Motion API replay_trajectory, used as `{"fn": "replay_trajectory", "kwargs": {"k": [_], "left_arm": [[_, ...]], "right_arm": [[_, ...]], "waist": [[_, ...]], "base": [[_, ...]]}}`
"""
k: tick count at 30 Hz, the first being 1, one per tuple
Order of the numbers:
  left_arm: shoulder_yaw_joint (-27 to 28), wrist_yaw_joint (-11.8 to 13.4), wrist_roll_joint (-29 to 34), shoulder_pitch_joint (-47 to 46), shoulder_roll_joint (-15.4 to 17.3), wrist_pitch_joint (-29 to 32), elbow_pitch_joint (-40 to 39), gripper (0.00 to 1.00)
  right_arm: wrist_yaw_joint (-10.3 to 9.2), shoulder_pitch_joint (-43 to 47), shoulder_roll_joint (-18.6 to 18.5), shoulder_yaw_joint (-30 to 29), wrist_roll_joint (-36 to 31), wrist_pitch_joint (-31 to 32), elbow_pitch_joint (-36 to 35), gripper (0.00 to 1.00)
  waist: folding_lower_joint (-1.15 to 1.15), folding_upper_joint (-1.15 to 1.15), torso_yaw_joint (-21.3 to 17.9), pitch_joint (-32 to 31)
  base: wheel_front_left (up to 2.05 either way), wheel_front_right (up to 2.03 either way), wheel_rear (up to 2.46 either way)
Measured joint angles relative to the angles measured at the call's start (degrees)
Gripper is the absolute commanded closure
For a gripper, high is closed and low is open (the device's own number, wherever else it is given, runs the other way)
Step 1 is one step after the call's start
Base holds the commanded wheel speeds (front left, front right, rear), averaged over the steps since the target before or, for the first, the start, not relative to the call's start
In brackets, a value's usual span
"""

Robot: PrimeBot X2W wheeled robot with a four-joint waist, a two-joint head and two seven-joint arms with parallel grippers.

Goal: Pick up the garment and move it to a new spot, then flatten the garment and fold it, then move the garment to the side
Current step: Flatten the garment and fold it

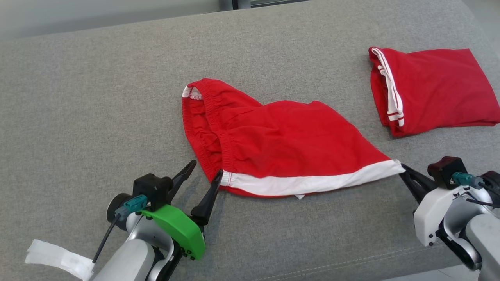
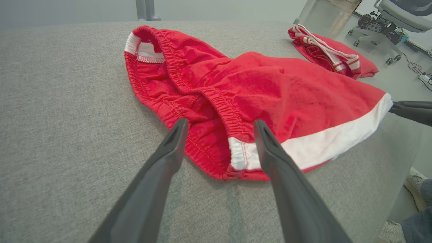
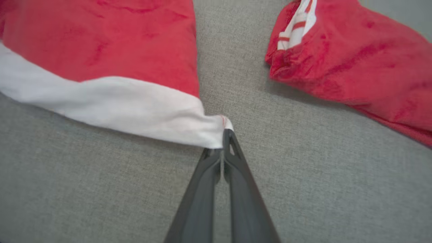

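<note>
The garment (image 1: 281, 136) lies spread on the grey cushion (image 1: 97, 97). The right claw (image 1: 404, 168) pinches its white corner. The left claw (image 1: 206, 167) gapes wide at its waistband. A folded red cloth (image 1: 433, 86) lies apart beyond its right end. Perhaps a shoe (image 2: 416, 182) farther off.

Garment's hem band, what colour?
White, on the red garment; hem band shows best in the right wrist view.

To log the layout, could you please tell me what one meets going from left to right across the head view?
White strip → left gripper → unfolded red garment → folded red garment
</note>
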Motion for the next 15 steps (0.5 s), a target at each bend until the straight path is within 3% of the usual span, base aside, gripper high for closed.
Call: {"fn": "replay_trajectory", "kwargs": {"k": [3, 10, 12, 13, 14, 15], "left_arm": [[0.0, 0.0, 0.0, 0.0, 0.0, 0.0, 0.1, 0.00], [-1.7, -0.8, -0.5, 0.0, 0.0, 1.6, 1.2, 0.00], [-2.0, -1.0, -0.5, 0.0, 0.0, 2.1, 1.2, 0.00], [-2.0, -1.0, -0.6, 0.0, 0.0, 2.1, 1.2, 0.00], [-2.0, -1.0, -0.6, 0.0, 0.0, 2.5, 1.2, 0.00], [-2.1, -1.0, -0.6, 0.0, 0.0, 2.6, 1.2, 0.00]], "right_arm": [[0.00, -1.1, -2.3, 0.1, -2.1, 0.0, -0.7, 1.00], [0.16, -1.1, -2.2, 1.3, -2.2, 0.7, -0.4, 1.00], [0.18, -0.9, -1.7, 1.8, -2.2, 1.2, 0.2, 0.62], [0.18, -0.6, -1.5, 2.0, -2.2, 1.2, 0.4, 0.56], [0.18, -0.5, -1.2, 2.1, -2.1, 1.2, 0.4, 0.43], [0.18, -0.4, -1.0, 2.2, -2.1, 1.2, 0.5, 0.05]], "waist": [[0.00, 0.00, -0.2, -0.1], [0.00, 0.00, -0.5, -0.4], [0.00, 0.00, -0.6, -0.4], [0.00, 0.00, -0.6, -0.4], [0.00, 0.00, -0.6, -0.4], [0.00, 0.00, -0.6, -0.4]], "base": [[0.00, 0.00, 0.00], [0.00, 0.00, 0.00], [0.00, 0.00, 0.00], [0.00, 0.00, 0.00], [0.00, 0.00, 0.00], [0.00, 0.00, 0.00]]}}
